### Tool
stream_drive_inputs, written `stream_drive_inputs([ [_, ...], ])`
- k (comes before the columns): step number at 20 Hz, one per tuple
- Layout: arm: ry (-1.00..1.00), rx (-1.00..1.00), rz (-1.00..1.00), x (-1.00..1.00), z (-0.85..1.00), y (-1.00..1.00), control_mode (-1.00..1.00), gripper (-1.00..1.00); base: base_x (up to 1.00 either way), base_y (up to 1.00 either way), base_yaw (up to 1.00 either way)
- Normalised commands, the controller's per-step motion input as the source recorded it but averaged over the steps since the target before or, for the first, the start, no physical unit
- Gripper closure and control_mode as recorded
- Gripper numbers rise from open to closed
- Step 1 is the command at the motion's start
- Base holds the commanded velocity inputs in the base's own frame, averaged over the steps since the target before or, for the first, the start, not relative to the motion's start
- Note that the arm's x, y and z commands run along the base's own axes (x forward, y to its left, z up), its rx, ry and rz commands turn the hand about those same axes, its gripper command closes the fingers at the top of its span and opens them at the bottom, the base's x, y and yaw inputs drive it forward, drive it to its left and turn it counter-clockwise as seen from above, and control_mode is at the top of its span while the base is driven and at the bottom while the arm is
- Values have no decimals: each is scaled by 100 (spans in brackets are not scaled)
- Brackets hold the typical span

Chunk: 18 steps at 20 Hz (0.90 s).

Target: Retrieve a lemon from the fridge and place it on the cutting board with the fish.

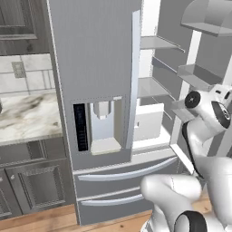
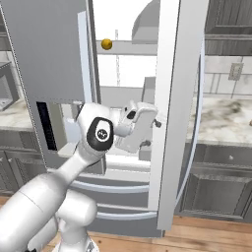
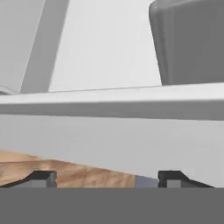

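1. Hand view shows the gripper [image 3: 105,178] with its two dark fingertips [image 3: 41,177] set wide apart, jaws spread and nothing between them.
2. Neither fingertip touches anything; behind them lie a white panel, a pale horizontal ledge [image 3: 113,101] and a strip of wooden floor [image 3: 65,173].
3. Right base view shows the hand in front of the open right half of the fridge [image 2: 54,59], at about the level of the dispenser panel [image 2: 47,125], just beside the edge of the swung-open right door [image 2: 170,113].
4. One lemon [image 2: 106,44] sits on a high grey shelf [image 2: 133,47] inside the fridge, well above the hand and a little to its left in that view, clearly apart from it.
5. Whether the lemon rests on that shelf's front edge or further back is hard to judge from this angle.
6. Left base view shows the fridge's left door closed, with two drawers [image 1: 122,174] below it, each with one long pale handle.
7. Counted: one lemon, one fridge, one open door, two drawers.
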Motion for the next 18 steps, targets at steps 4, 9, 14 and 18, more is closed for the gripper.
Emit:
stream_drive_inputs([
  [4, 0, -5, -21, -59, 0, 100, -100, -100, 0, 0, 0],
  [9, -6, 12, -34, 12, -11, 100, -100, -100, 0, 0, 0],
  [14, -11, 58, -33, 69, -65, 81, -100, -100, 0, 0, 0],
  [18, 0, 72, -22, 53, -59, 91, -100, -100, 0, 0, 0],
])
